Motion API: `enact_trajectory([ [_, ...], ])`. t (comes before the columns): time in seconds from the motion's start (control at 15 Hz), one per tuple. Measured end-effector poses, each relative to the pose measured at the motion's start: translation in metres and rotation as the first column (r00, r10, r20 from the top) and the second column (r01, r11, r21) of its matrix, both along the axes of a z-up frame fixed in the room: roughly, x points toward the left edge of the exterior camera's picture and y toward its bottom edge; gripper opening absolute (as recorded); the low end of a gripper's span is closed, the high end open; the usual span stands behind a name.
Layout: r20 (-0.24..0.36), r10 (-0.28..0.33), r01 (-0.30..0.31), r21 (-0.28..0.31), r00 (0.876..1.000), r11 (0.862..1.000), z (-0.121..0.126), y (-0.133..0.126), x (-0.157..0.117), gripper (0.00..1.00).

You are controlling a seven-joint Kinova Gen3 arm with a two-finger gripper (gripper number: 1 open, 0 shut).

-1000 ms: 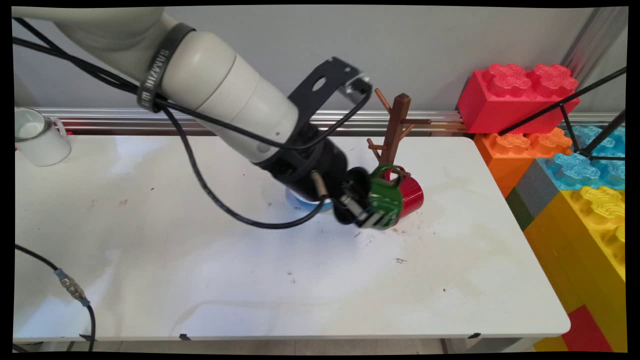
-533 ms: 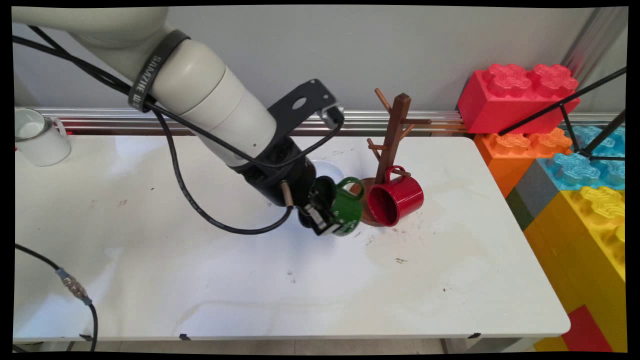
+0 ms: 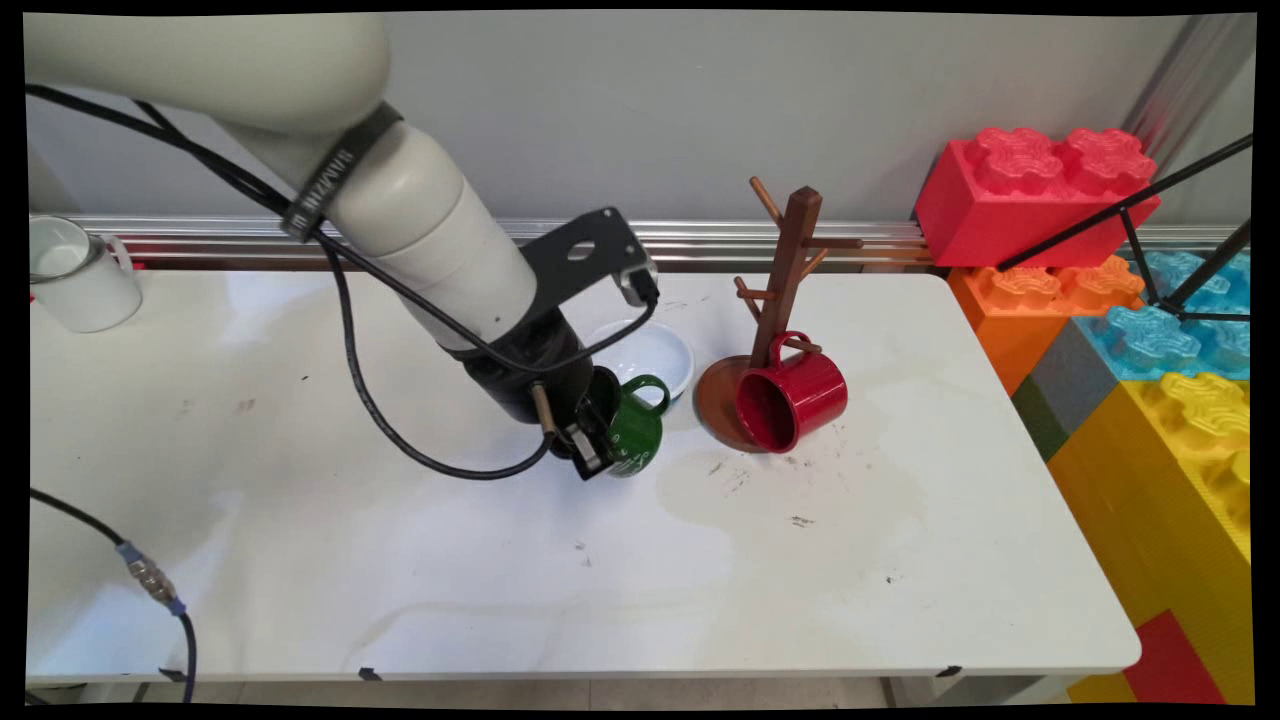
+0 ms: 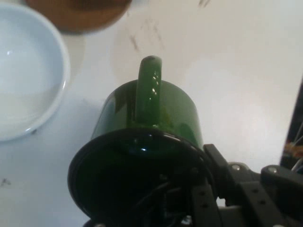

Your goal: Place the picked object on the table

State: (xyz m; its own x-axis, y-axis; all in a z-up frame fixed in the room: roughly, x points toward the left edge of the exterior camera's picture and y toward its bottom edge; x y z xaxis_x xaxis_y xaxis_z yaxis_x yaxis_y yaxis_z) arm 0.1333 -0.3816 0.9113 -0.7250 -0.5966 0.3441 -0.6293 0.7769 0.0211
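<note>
Green mug (image 3: 632, 432) in fingers (image 3: 590, 458) (tilted)

There were 3 mugs: 1 green mug (image 3: 632, 432), 1 red mug (image 3: 792, 397) and 1 white mug (image 3: 78, 275). There was 1 white bowl (image 3: 652, 355) and 1 mug tree (image 3: 785, 270).

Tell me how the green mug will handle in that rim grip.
The green mug looks glazed and glossy, so probably slippery and rigid. The end effector pinches only its rim, mug tilted, so it may swing or slip. Likely ceramic or enamel; a knock against the white bowl could chip it.
</note>
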Motion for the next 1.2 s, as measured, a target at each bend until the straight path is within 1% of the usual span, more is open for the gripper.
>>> enact_trajectory([
  [0.13, 0.04, -0.019, 0.018, 0.008, 0.999, 1.0, -0.011, -0.006, -0.002, 0.0],
  [0.33, 0.094, -0.048, 0.046, 0.024, 0.994, 0.999, -0.022, -0.013, -0.004, 0.0],
  [0.53, 0.167, -0.075, 0.068, 0.047, 0.983, 0.997, -0.033, -0.021, -0.005, 0.0],
  [0.67, 0.2, -0.08, 0.07, 0.057, 0.977, 0.996, -0.038, -0.025, -0.006, 0.0],
  [0.8, 0.24, -0.082, 0.068, 0.066, 0.967, 0.995, -0.044, -0.03, -0.009, 0.0],
  [1.2, 0.307, -0.083, 0.06, 0.085, 0.948, 0.995, -0.056, -0.045, -0.023, 0.0],
])
